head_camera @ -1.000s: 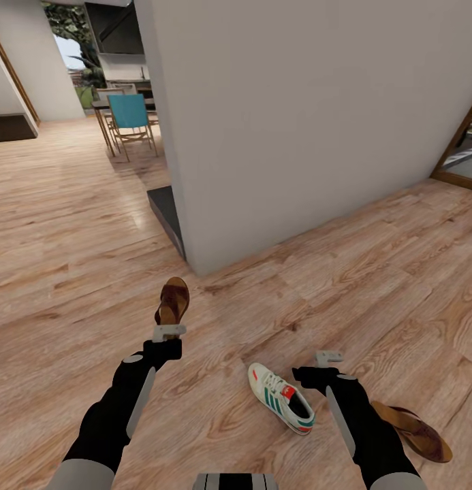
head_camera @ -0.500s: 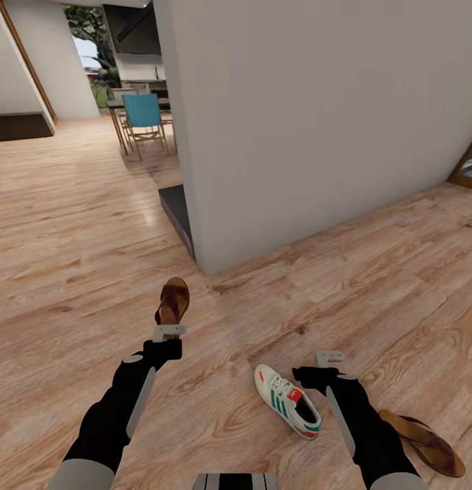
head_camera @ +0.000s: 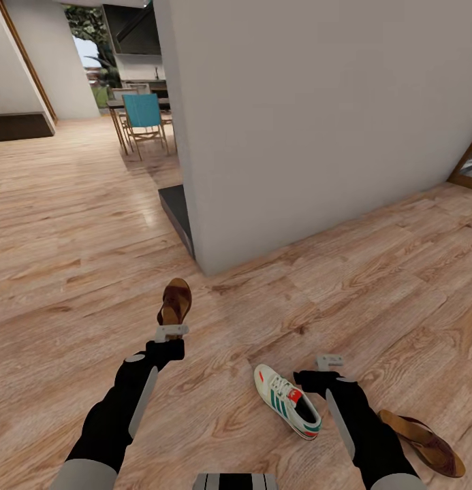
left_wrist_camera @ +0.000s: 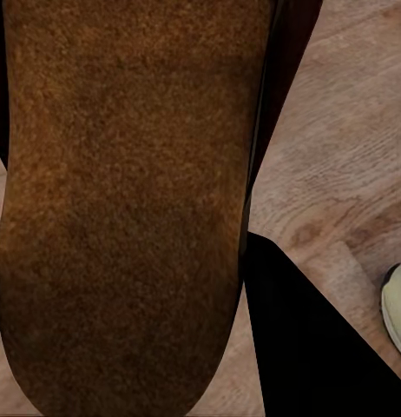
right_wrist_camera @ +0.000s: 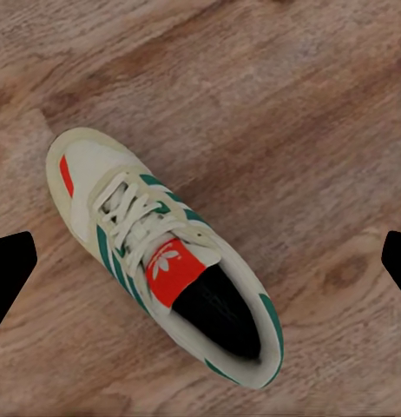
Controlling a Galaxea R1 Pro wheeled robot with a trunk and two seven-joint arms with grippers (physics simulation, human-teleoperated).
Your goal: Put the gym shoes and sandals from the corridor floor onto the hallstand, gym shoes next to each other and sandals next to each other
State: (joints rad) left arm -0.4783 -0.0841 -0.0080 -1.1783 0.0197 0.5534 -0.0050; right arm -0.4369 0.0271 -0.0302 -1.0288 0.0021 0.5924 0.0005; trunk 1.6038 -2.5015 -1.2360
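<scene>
Three of the four shoes show here, all away from any rack: the corridor floor [head_camera: 72,231] runs wide around a grey wall corner [head_camera: 317,122], with a teal chair [head_camera: 144,116] far off through the opening. Since a second ago the whole head view has slid sideways, so the base or head has turned; over the last half second it has settled, and the arms have barely shifted. That suggests the robot has finished lining up on the next pick. One sandal [head_camera: 174,303] is pinched at its heel end by the left gripper [head_camera: 170,331], its sole [left_wrist_camera: 122,208] pressed close to the wrist camera. A gym shoe [head_camera: 287,401] lies flat on the planks just beside the right gripper [head_camera: 329,361], whose fingers stand spread wide to either side of that shoe [right_wrist_camera: 166,261]. The second sandal [head_camera: 421,433] rests behind the right forearm, still to be collected.
</scene>
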